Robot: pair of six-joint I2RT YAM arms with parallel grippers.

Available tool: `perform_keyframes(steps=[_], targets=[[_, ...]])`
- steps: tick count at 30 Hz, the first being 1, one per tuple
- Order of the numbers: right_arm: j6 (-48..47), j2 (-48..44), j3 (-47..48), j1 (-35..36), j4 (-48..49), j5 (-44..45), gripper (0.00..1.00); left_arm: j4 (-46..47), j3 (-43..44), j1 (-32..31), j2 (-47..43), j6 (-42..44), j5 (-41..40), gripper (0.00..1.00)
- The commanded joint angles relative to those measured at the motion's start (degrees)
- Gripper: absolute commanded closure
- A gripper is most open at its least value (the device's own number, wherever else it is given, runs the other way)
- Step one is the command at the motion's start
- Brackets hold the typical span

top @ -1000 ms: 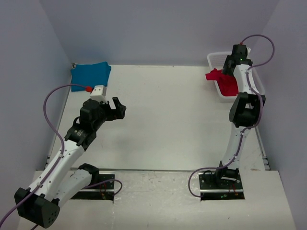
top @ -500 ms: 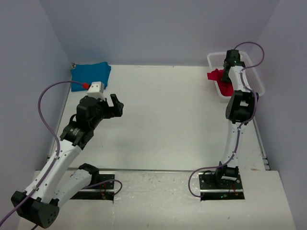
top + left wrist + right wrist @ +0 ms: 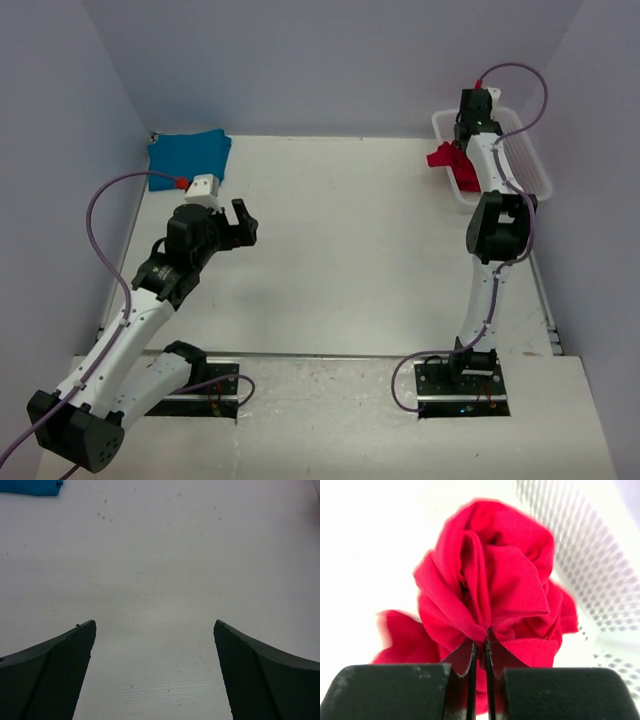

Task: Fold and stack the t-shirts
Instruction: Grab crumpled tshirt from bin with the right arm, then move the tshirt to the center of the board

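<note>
The blue shirt [image 3: 189, 155] looks folded, far from the basket [image 3: 530, 165]. The right hand [image 3: 479, 652] is closed on the red shirt [image 3: 505, 575] at the basket; the left hand [image 3: 154, 627] is open. I judge 1 shirt remains.

The broad middle of the desk [image 3: 350, 250] lies open between the two arms. The left gripper [image 3: 243, 222], fingers spread wide, hangs over bare surface with room on every side. The teal t-shirt [image 3: 188, 155] fills the far left corner, close to the walls [image 3: 60, 150]. At far right the white mesh basket [image 3: 535, 170] bars the way. Its wall rises close beside the right gripper [image 3: 479, 650], whose jaws pinch the bunched red t-shirt [image 3: 490, 580] that crowds the space ahead
</note>
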Motion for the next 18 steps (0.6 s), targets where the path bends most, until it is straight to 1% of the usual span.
perform_keyframes(steps=[1, 4, 6, 8, 10, 11, 14, 17, 18], targets=[[-3.5, -12.8, 2.5, 5.0, 8.9, 6.8, 1.00, -0.4, 0.2, -0.2, 2.6, -2.7, -4.1, 0.00], [-7.0, -17.2, 5.4, 6.6, 9.3, 9.2, 1.00, -1.0, 0.3, -0.2, 4.7, -3.3, -3.1, 0.00], [-8.9, -19.3, 8.1, 7.4, 8.6, 8.6, 1.00, -0.5, 0.3, -0.1, 6.0, -3.4, -2.4, 0.00], [-13.4, -22.5, 11.2, 9.1, 7.4, 5.8, 1.00, -1.6, 2.5, 0.0, 8.3, -3.3, -4.4, 0.00], [-15.2, -25.6, 13.3, 10.8, 4.5, 3.5, 1.00, -3.7, 4.4, 0.3, 10.0, -4.0, -8.3, 0.00], [-16.2, -27.2, 12.9, 11.7, 4.2, 2.7, 1.00, -4.8, 6.7, 0.5, 10.7, -4.4, -9.3, 0.00], [-19.5, -34.2, 10.2, 17.3, 5.1, 2.9, 1.00, -6.0, 9.2, 1.1, 12.9, -4.7, -10.5, 0.00], [-20.2, -39.8, 10.6, 20.4, 3.6, 2.1, 1.00, -7.6, 11.2, 2.4, 12.8, -4.2, -12.6, 0.00], [-20.6, -41.0, 10.8, 22.4, 2.8, 2.2, 1.00, -8.6, 11.6, 3.1, 12.3, -4.1, -14.4, 0.00]])
